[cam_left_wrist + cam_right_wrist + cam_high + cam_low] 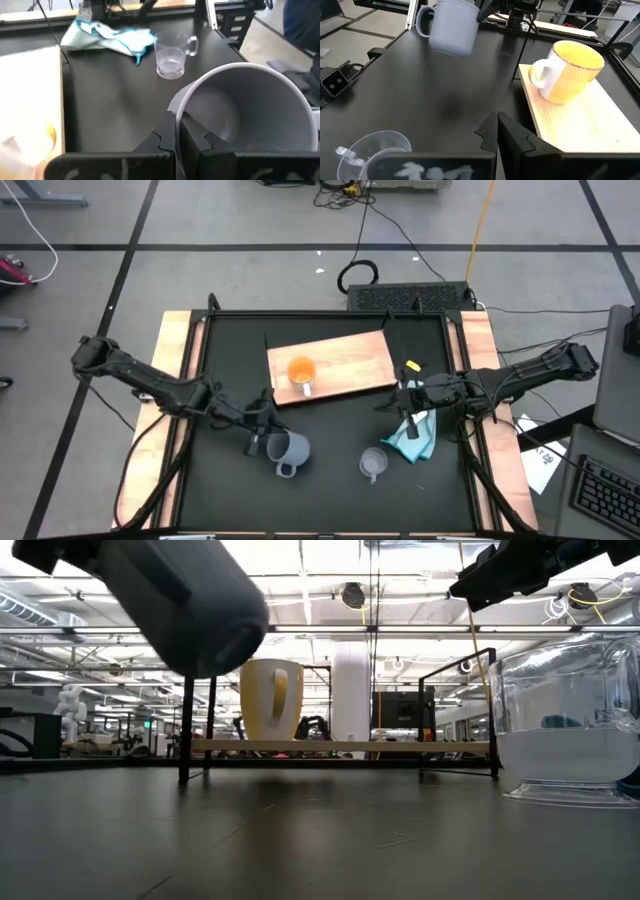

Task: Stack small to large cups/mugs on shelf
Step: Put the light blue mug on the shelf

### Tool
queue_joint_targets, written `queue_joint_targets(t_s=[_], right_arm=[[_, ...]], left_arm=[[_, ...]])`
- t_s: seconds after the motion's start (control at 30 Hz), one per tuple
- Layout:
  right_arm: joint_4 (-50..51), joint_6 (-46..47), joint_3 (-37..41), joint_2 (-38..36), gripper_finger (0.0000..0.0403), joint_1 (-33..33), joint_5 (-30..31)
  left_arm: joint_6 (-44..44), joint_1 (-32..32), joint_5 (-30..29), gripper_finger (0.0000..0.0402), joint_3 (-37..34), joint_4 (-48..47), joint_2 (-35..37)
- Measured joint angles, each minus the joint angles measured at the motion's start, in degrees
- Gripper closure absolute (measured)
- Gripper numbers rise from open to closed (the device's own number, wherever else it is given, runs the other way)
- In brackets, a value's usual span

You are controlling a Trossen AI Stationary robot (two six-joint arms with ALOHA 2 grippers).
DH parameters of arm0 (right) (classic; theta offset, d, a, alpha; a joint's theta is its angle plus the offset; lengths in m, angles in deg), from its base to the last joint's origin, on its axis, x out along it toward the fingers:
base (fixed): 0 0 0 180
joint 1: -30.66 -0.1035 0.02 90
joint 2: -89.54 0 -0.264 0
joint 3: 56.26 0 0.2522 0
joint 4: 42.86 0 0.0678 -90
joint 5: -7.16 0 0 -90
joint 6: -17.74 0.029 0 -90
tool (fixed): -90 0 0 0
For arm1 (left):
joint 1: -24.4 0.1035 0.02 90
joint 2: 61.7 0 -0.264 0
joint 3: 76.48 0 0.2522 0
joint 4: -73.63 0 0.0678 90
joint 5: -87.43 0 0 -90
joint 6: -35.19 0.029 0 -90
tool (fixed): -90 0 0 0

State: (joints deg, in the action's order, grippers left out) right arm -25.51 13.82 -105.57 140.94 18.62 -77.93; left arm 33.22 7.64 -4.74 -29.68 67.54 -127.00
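So the left gripper (256, 423) has its fingers pinched down on the rim of the blue-grey mug (287, 450), wall between the pads, mug tilted and clear of the black tabletop (330, 500). Looks stiff and probably a bit heavy and glazed-slick, so I'd guess a rim pinch could let it swing. The orange cup (301, 371) sits on the shelf (350, 360), the clear cup (373, 463) near the light blue cloth (415, 437). The right gripper (408, 404) hovers by the shelf, fingers together, holding nothing.

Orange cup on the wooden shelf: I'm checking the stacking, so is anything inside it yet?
Nothing visible inside the orange cup; it stands alone on the shelf. Its bottom is hidden. The left gripper holds the blue-grey mug.
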Motion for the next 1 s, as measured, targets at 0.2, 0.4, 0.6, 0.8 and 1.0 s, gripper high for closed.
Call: queue_joint_targets(t_s=[0.2,0.4,0.6,0.8,1.0], right_arm=[[-0.78,-1.74,0.00,0.06,0.0403,-0.01,0.00],[-2.16,-2.79,0.00,0.04,0.0403,0.01,0.00],[-2.16,-3.48,0.00,0.04,0.0403,0.01,0.00],[-2.18,-4.29,0.00,-0.67,0.0403,0.00,0.01],[-1.55,-4.48,0.00,-3.22,0.0403,0.01,0.02]], left_arm=[[1.74,4.29,4.89,0.0397,-0.19,0.71,-0.02],[2.30,5.72,7.75,0.0397,-0.06,1.45,-0.02],[2.61,4.78,8.12,0.0397,5.12,-0.19,-0.04],[2.79,5.25,5.98,0.0397,15.82,-9.32,-0.99],[3.47,9.35,5.21,0.0397,31.02,-23.62,-7.69]])
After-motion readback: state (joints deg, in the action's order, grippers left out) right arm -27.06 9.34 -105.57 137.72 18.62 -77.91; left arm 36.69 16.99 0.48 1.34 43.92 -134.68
